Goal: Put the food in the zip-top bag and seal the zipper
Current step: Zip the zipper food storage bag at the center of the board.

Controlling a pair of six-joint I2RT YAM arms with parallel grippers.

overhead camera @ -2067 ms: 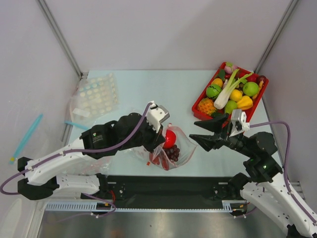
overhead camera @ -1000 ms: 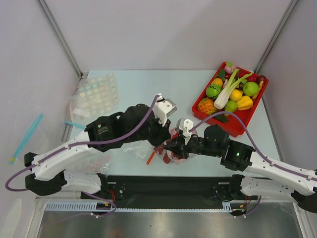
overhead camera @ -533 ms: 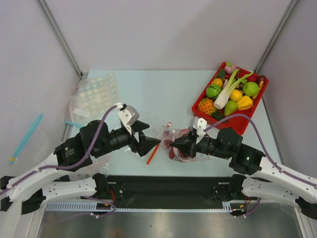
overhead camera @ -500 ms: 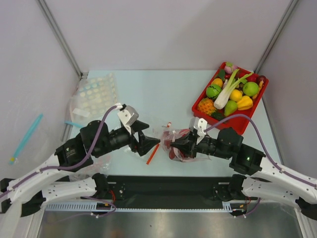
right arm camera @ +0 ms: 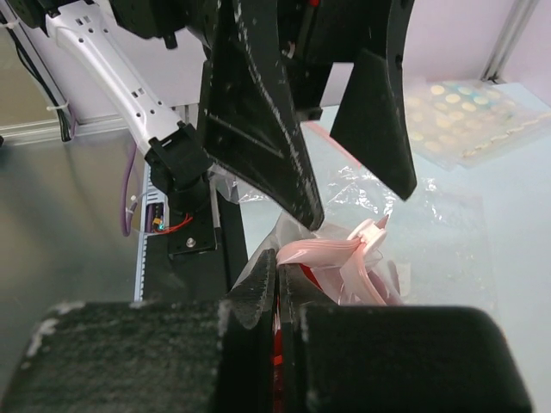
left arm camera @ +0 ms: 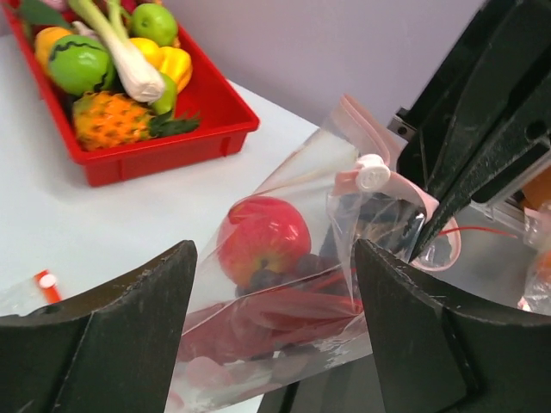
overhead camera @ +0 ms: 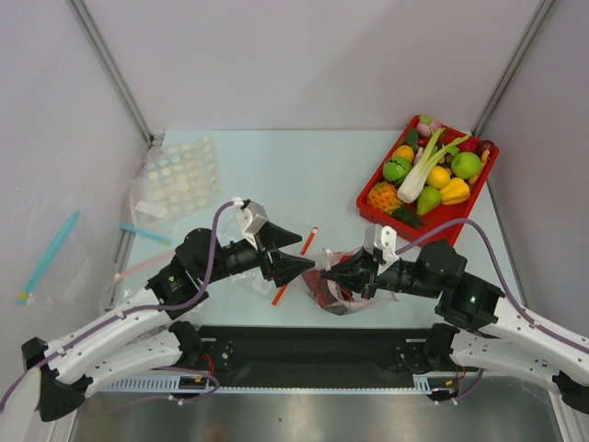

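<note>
The clear zip-top bag (overhead camera: 329, 287) lies near the table's front edge with the food inside. In the left wrist view I see the red ball-like fruit (left arm camera: 263, 236), the dark grapes (left arm camera: 274, 277) and the red crayfish (left arm camera: 258, 311) through the plastic. My right gripper (overhead camera: 325, 268) is shut on the pink zipper (right arm camera: 320, 253) at the bag's mouth, beside its white slider (left arm camera: 374, 175). My left gripper (overhead camera: 306, 250) stands open just left of the bag, touching nothing; in its own view the left gripper (left arm camera: 274, 251) frames the fruit.
A red tray (overhead camera: 370, 208) of toy fruit and vegetables stands at the back right. A clear bag printed with dots (overhead camera: 175, 180) lies at the back left. A thin orange-red strip (overhead camera: 287, 280) lies on the table under my left gripper.
My left gripper let go of the bag, opened, pulled back left, and has now come forward toward the bag again. My right gripper has shut on the zipper and has drawn slightly right.
</note>
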